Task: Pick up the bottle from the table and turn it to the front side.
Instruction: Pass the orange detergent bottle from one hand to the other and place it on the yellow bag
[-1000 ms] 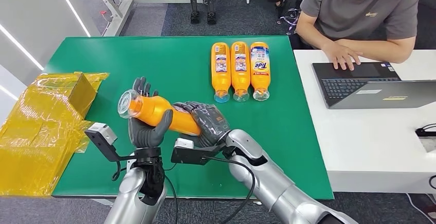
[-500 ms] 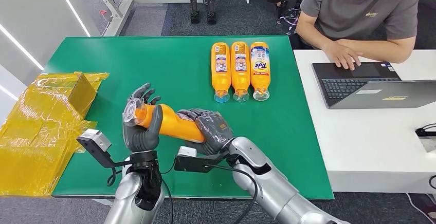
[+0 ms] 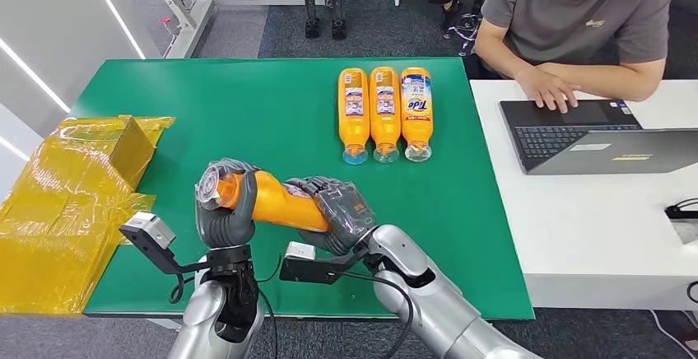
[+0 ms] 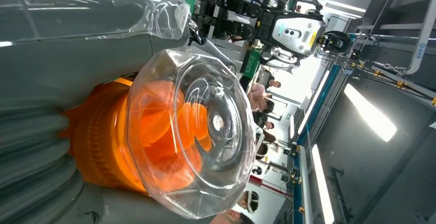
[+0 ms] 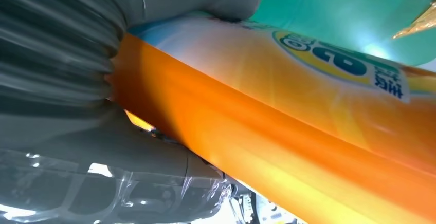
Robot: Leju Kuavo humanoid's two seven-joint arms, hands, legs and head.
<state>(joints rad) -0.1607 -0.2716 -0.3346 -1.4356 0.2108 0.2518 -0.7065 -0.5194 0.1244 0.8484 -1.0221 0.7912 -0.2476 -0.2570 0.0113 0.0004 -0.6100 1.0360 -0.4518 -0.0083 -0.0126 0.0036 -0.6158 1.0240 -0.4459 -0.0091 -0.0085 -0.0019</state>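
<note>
Though the green table (image 3: 272, 95) took up most of the head view, the work sat low and left of centre, where the orange detergent bottle (image 3: 276, 201) was held clear of the cloth, tilted with its clear cap (image 3: 211, 184) raised toward the left of the frame. At the far left lay crumpled yellow wrapping (image 3: 62, 202); at upper right a person (image 3: 576, 25) sat with a hand on a laptop (image 3: 576, 132). Three more orange bottles (image 3: 384, 114) lay side by side, labels up, near the table's upper middle.

The right hand (image 3: 339, 211) had its fingers wrapped around the bottle's body, and the left hand (image 3: 222, 207) had its fingers curled about the neck just behind the cap.

By its look the bottle was stiff plastic with a glossy, likely slippery skin, and probably weighty if full, so the broad body seemed the safer hold for turning, with the neck as a steadying point.

From the head view only a small part of the label could be seen; the right wrist view showed part of a label (image 5: 339, 64) on the side turned toward the table. How full the bottle was could not be told
</note>
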